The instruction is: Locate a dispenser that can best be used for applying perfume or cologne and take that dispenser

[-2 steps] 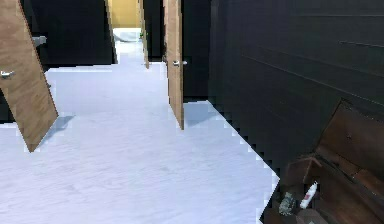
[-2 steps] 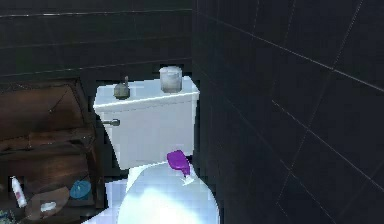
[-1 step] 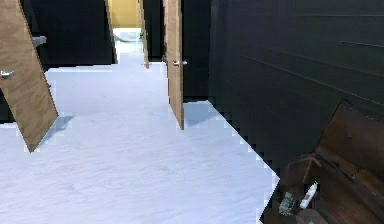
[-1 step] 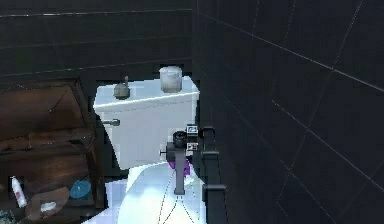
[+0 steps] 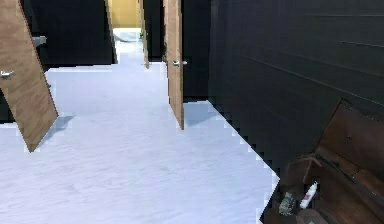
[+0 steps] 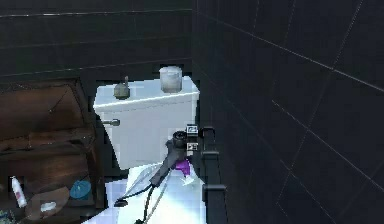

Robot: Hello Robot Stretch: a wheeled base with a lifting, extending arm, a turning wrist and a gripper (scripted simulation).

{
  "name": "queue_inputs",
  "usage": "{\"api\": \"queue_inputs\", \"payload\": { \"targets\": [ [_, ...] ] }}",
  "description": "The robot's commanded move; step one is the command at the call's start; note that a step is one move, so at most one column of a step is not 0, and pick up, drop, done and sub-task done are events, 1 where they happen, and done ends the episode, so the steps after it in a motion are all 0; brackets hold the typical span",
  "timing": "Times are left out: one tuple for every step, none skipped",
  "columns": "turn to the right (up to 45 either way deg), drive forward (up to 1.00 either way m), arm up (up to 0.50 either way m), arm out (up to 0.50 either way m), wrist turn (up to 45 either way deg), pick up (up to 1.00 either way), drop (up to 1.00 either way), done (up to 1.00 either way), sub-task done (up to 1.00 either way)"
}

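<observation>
The jaws are hanging over the white toilet lid before the white ceramic toilet tank [image 6: 150, 125]; their state, and any hold, cannot be told. Lifting straight and slowly, clear of the tank, is advisable.

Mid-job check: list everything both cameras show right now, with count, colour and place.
wooden doors: at least two, brown, standing open at the forward view's left and middle
fixture: one, white, beyond the far doorway
cabinet: one, brown wood, arm side view's left
toilet tank: one, white, against the dark wall
small object: one, dark, on the tank top's left
jar: one, pale, on the tank top's right
bottle: one, white, low in the cabinet
round item: one, bluish, low in the cabinet
purple item: one, at the gripper's body
arm: one, dark bar, bottom edge
gripper: one, dark, before the tank; cannot tell whether it holds anything
</observation>
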Motion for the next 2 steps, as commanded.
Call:
{"api": "queue_inputs", "payload": {
  "targets": [
    [0.0,0.0,0.0,0.0,45.0,0.0,0.0,0.0,0.0],
    [0.0,0.0,0.0,0.0,45.0,0.0,0.0,0.0,0.0]
  ]
}}
